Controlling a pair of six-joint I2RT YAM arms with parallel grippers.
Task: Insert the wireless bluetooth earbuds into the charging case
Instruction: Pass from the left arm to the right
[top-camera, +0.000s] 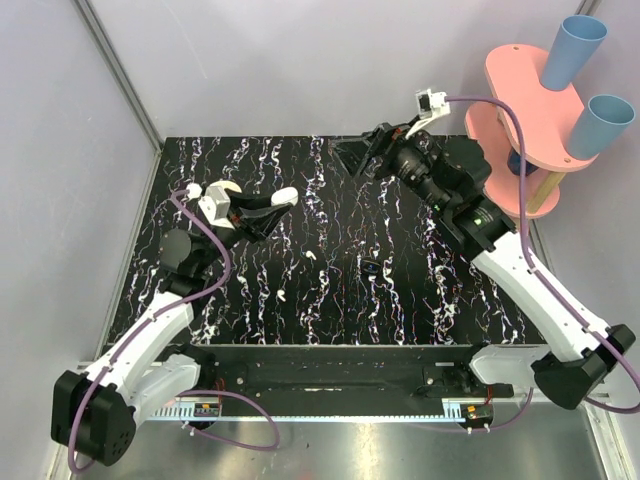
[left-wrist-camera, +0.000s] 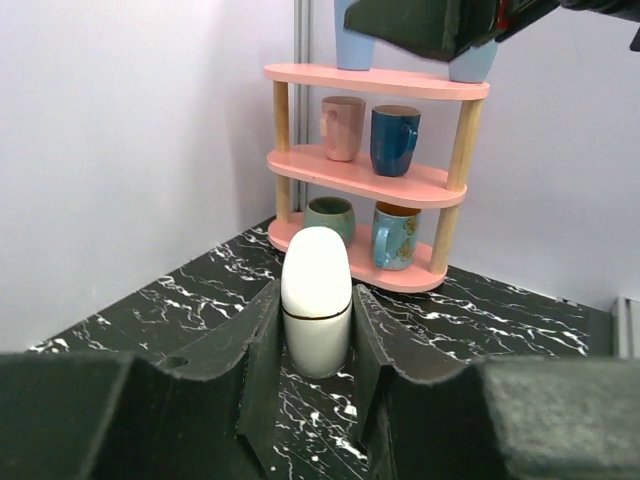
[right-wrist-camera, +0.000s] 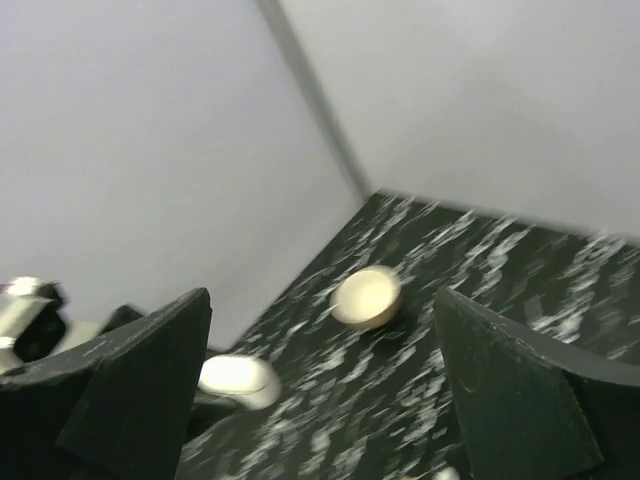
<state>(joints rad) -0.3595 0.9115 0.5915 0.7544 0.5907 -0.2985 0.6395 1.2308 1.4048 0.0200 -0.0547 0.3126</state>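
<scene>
The charging case (left-wrist-camera: 316, 300) is a white, closed clamshell with a thin seam. It stands on edge between the fingers of my left gripper (left-wrist-camera: 316, 305), which is shut on its sides. In the top view the case (top-camera: 283, 197) sits at the tips of the left gripper (top-camera: 268, 208), at the back left of the table. Two tiny white pieces (top-camera: 311, 256) (top-camera: 282, 296), likely the earbuds, lie on the black marble mid-table. My right gripper (top-camera: 362, 157) is wide open and empty, raised over the back of the table. Its blurred view (right-wrist-camera: 320, 300) looks toward the case (right-wrist-camera: 238, 378).
A cream round puck (right-wrist-camera: 365, 297) lies on the table behind the left wrist (top-camera: 228, 188). A small dark object (top-camera: 370, 267) lies mid-table. A pink shelf stand (top-camera: 530, 110) with blue cups and mugs (left-wrist-camera: 395, 140) stands at the back right. Grey walls enclose the table.
</scene>
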